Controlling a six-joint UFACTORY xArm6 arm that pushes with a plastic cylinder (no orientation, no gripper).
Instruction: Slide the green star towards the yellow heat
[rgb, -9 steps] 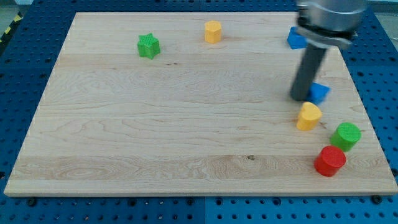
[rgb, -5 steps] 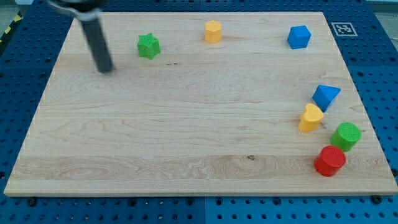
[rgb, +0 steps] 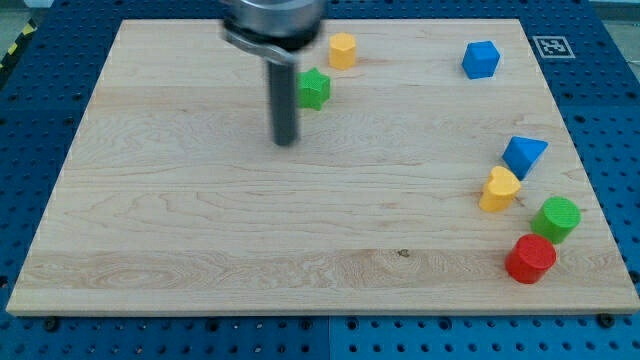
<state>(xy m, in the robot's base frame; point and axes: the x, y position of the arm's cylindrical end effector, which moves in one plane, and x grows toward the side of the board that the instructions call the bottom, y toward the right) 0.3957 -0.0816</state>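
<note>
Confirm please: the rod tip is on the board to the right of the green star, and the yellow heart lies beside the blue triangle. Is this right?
Not quite. In the camera view, my tip is to the left of the green star and lower, not to its right. The yellow heart does lie beside the blue triangle.

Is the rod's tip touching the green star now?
Apart. The camera view shows my tip below the green star, toward the view's bottom-left, with bare board between them.

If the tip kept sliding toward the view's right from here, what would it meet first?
Probably nothing close: my tip sits below and left of the green star; rightward the board looks free until the blue triangular block, roughly.
</note>
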